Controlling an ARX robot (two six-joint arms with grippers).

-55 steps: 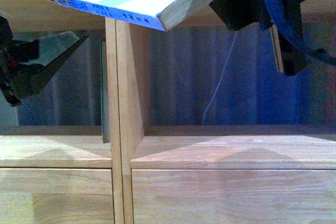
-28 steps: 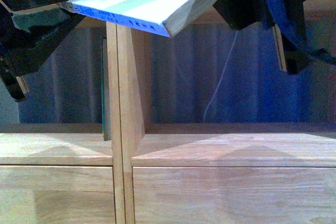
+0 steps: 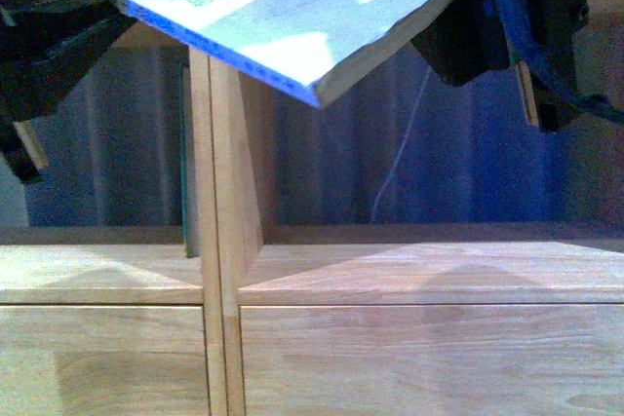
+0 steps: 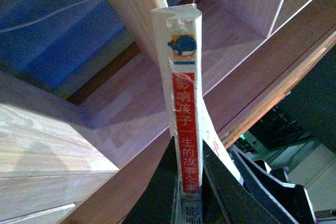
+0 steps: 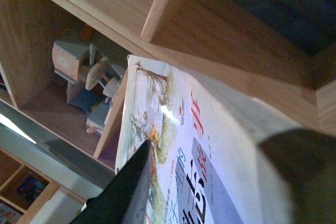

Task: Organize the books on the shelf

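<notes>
Left end effector and right end effector are both clamping the book above the shelf divider. Probably light, floppy, glossy; spine-side hold is looking stiffest.

A thin paperback book was held in the air in front of the shelf, level with the top of its open compartments. It was tilted, with the cover turned upward and one corner dipped toward the upright divider. The cover was white and pale blue, with a colourful illustration and black and red Chinese lettering. The spine was pale at one end, marked with a small blue whale, then red with pale characters. The book was clamped at the spine by the left gripper and across the cover by the right gripper. The shelf was of pale natural wood, with open compartments either side of the divider and plain drawer fronts beneath.
</notes>
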